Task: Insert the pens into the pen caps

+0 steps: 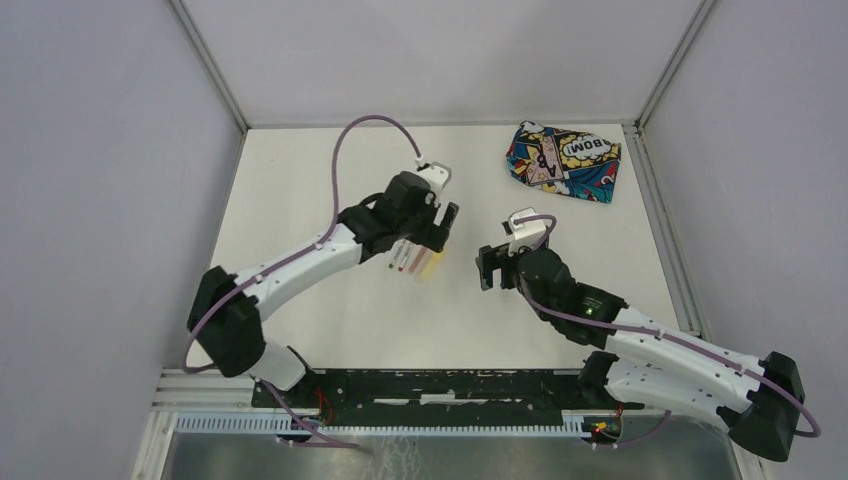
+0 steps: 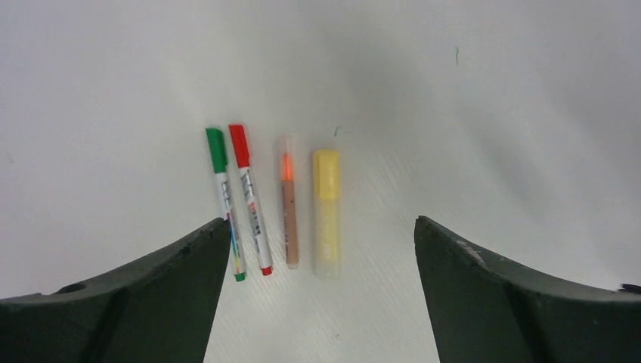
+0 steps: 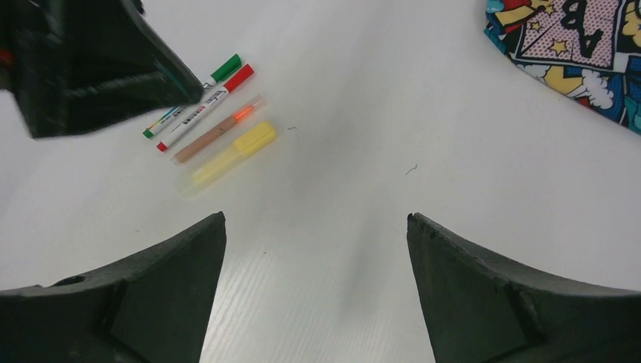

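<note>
Four pens lie side by side on the white table: a whitish one with a green cap (image 2: 216, 149), a whitish one with a red cap (image 2: 239, 144), an orange pen (image 2: 289, 215) whose tip shows through a clear cap, and a yellow pen (image 2: 326, 231) with a yellow cap (image 2: 326, 172). Every cap sits on its pen's far end. My left gripper (image 2: 320, 221) hangs open well above them, holding nothing. From the right wrist the row (image 3: 218, 130) lies at upper left. My right gripper (image 3: 316, 217) is open and empty, to the right of the pens.
A comic-print fabric pouch (image 1: 562, 160) lies at the back right of the table. The two arms face each other near the middle, the left gripper (image 1: 432, 232) over the pens (image 1: 415, 262), the right gripper (image 1: 495, 268) a short way right of it.
</note>
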You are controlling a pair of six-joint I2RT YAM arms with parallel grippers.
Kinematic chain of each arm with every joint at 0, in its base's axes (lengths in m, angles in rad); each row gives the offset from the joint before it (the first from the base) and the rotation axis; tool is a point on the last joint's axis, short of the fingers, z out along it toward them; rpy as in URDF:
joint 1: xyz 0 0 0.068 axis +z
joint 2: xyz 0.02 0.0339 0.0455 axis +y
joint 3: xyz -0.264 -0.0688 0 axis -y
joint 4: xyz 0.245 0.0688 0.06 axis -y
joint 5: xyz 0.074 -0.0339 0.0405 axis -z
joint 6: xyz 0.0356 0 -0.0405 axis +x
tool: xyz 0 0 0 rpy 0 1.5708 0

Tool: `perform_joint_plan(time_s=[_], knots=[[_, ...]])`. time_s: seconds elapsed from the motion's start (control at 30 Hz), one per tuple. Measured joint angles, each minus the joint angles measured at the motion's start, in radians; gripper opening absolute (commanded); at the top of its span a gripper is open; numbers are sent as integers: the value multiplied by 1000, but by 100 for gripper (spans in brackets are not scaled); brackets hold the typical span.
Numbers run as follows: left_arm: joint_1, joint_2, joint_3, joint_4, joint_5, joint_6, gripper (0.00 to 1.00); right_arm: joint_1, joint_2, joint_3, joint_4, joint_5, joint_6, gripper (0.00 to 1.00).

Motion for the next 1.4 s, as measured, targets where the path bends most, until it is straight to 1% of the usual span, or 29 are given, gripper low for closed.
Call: perform_joint_plan(time_s=[0.07, 0.2, 0.37, 0.47, 0.57, 0.67, 0.8, 0.93, 1.07, 1.2, 1.4], knots=[[16, -88, -27, 39, -11, -3, 100, -5, 2, 1, 8, -2, -22, 98], [80, -197, -60, 103, -16, -22, 100, -49, 13, 16, 15, -47, -76, 98], [189, -322, -127, 143, 0, -41, 100, -201, 3, 32, 31, -197, -139, 98], [211, -412, -158, 137, -22, -41, 100, -286, -18, 39, 27, -275, -183, 98], [211, -514, -172, 130, -85, -41, 100, -341, -53, 52, 17, -308, -225, 98], [211, -646, -201, 124, -180, -46, 100, -378, -114, 59, 14, -288, -251, 98], [211, -806, -256, 118, -310, -54, 100, -392, -242, 37, 46, -196, -264, 98], [212, -867, -286, 111, -383, -56, 100, -393, -387, -20, 115, -146, -292, 98], [212, -909, -348, 93, -407, -64, 100, -393, -480, -70, 174, -120, -322, 98], [212, -961, -401, 80, -414, -79, 100, -393, -500, -89, 180, -101, -336, 98], [212, -1016, -420, 81, -458, -109, 100, -393, -483, -89, 163, -79, -338, 98]])
